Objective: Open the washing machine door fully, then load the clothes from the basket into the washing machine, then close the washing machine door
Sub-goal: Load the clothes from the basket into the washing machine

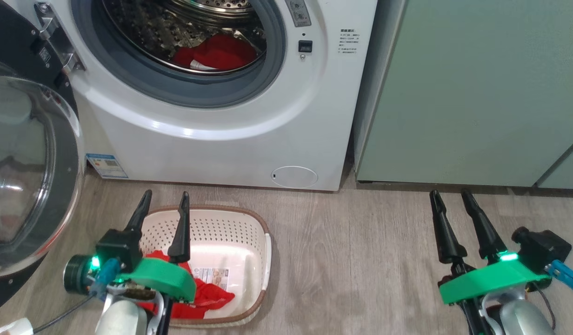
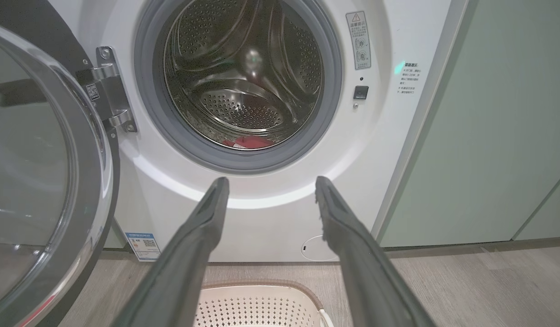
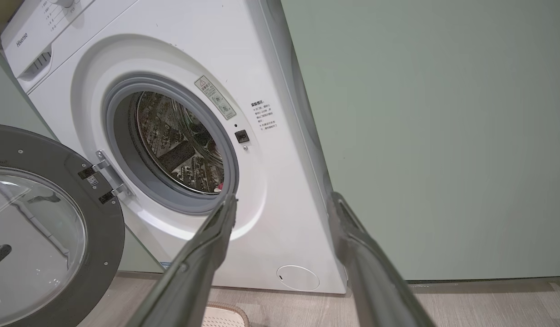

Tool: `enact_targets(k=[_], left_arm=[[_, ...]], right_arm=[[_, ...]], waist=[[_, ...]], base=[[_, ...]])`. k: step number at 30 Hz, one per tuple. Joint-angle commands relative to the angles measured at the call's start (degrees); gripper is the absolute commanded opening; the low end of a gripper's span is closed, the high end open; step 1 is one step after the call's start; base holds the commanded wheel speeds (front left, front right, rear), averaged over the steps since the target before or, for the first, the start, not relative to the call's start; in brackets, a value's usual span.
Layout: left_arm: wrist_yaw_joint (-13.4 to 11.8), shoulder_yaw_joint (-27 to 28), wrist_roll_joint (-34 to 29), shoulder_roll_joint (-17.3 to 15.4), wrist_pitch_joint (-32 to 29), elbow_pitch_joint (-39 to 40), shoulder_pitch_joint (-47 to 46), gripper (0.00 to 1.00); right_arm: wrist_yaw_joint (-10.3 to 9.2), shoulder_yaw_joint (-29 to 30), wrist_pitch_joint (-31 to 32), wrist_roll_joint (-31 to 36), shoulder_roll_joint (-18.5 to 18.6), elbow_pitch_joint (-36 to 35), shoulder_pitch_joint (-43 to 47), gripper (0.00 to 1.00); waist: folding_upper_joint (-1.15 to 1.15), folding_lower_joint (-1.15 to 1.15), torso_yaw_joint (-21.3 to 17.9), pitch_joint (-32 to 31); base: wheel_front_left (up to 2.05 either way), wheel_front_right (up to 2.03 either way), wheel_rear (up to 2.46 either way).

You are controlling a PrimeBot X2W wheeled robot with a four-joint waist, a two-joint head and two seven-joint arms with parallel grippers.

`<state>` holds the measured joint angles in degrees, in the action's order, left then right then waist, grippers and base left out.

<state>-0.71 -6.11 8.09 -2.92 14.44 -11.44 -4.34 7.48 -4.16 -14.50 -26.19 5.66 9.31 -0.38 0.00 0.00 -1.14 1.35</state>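
Loading step, partway: washing machine door (image 1: 30, 177) hangs open at left edge. Some clothes (image 1: 219, 53) lie in the washing machine (image 1: 249, 130) at top centre, and the rest sit in the basket (image 1: 230, 223) at lower left. Left gripper (image 1: 166, 193) hovers spread and empty over the basket, right gripper (image 1: 450, 192) is spread and empty at lower right; the next move probably calls for the left gripper to dip in and pinch the red bundle.
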Motion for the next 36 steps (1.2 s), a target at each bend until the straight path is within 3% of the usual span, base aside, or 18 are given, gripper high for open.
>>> enact_targets(k=[1,12,16,24,27,36], left_arm=[[-0.31,1.49,0.32,0.03,0.56,1.59,-1.20,1.00],[-0.04,1.24,0.10,0.03,0.56,-6.73,-1.98,1.00],[-0.45,1.75,-0.64,-0.16,0.56,-15.72,-3.80,1.00],[0.00,0.54,-3.27,-3.58,0.56,-36.46,-14.52,1.00],[-1.19,0.09,-4.40,-5.11,0.52,-43.22,-19.22,1.00],[-0.28,-4.14,-8.61,-9.56,-3.95,-55.96,-31.59,1.00]], right_arm=[[0.01,-1.24,-0.50,0.44,0.24,-1.86,-1.25,1.00],[0.01,-1.51,-0.50,2.48,0.40,-1.29,-2.70,1.00],[0.01,-1.95,-0.50,2.47,0.51,-1.35,-3.90,1.00],[0.01,-2.98,-0.50,2.39,0.63,-1.93,-7.85,1.00],[0.01,-3.77,-0.50,2.53,0.60,-2.04,-9.37,1.00],[0.01,-4.55,-0.50,2.46,-0.24,-3.07,-12.43,1.00]], waist=[[0.00,0.00,0.04,0.05],[0.00,0.00,-0.58,4.65],[0.00,0.00,-1.35,7.93],[0.00,0.00,-3.75,17.63],[0.00,0.00,-4.99,21.88],[0.00,0.00,-8.34,33.10]], base=[[0.00,0.00,0.00],[0.00,0.00,0.00],[0.00,0.00,0.00],[0.00,0.00,0.00],[0.00,0.00,0.00],[0.00,0.00,0.00]])
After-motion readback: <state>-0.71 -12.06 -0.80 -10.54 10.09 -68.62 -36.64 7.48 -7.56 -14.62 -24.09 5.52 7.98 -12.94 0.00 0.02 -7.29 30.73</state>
